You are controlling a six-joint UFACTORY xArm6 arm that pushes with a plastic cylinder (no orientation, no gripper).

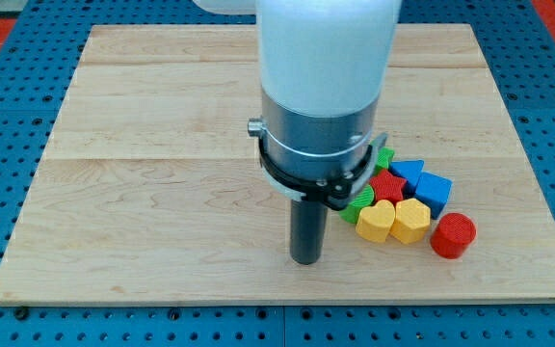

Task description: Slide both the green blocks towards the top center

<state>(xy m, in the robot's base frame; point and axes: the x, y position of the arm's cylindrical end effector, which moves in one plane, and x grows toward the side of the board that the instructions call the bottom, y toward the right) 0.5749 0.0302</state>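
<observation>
My tip [305, 260] rests on the wooden board [143, 173], just left of a cluster of blocks at the view's lower right. One green block [358, 204] shows beside the rod, partly hidden by the arm's collar. A second green block [385, 156] peeks out at the cluster's top, mostly hidden behind the arm. The cluster also holds a red star block [387, 185], two blue blocks [409, 171] [433, 190], a yellow heart block [375, 221], a yellow hexagon block [411, 221] and a red cylinder [452, 235].
The board lies on a blue perforated table [8, 87]. The arm's wide white and grey body [321, 87] hides the board's top centre. The board's bottom edge runs close below the tip.
</observation>
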